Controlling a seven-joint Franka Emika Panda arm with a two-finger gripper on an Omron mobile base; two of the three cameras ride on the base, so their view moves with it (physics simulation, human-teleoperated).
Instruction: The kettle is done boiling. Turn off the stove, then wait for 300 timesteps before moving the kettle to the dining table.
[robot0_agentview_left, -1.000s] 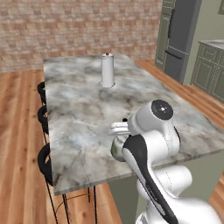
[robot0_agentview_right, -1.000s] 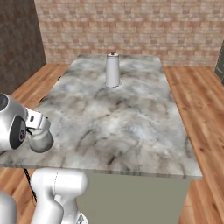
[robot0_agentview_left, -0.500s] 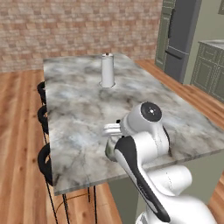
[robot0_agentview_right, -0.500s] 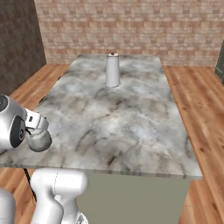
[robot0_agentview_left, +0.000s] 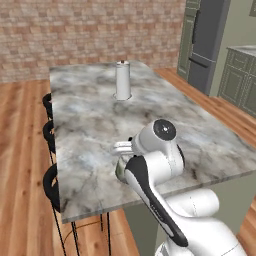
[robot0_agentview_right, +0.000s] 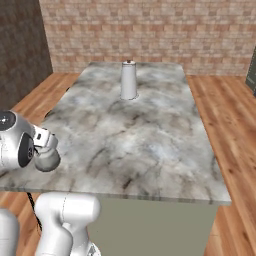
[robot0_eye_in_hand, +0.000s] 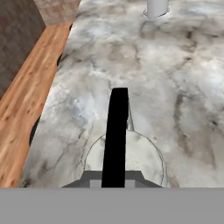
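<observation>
Since a second ago your arm has carried the kettle (robot0_agentview_left: 121, 169) forward from the near edge, further in over the desk (robot0_agentview_left: 90, 125); the desk and the silver cylinder (robot0_agentview_left: 123, 80) have stayed where they were. In the left base view you see the arm's white elbow rising at the lower right, with the kettle's pale spout and rounded body peeking out on its left side, low over the near part of the marble top; the cylinder stands upright well apart, toward the far end, and black stools (robot0_agentview_left: 51, 184) line the desk's left side. In the right base view the kettle (robot0_agentview_right: 46, 159) sits at the far left, just beside the arm's dark joint, above the desk's (robot0_agentview_right: 150, 145) near left corner — you cannot tell from here whether it touches the top or hangs just above it. The cylinder (robot0_agentview_right: 129, 80) stands far down the middle of the desk. In the hand view you look straight down along the kettle's (robot0_eye_in_hand: 144, 153) black arched handle, which runs up the centre over the light lid, the spout pointing away; the jaws are clenched on that handle, and the marble of the desk (robot0_eye_in_hand: 183, 87) spreads beyond, the cylinder's (robot0_eye_in_hand: 156, 7) base at the top edge.
</observation>
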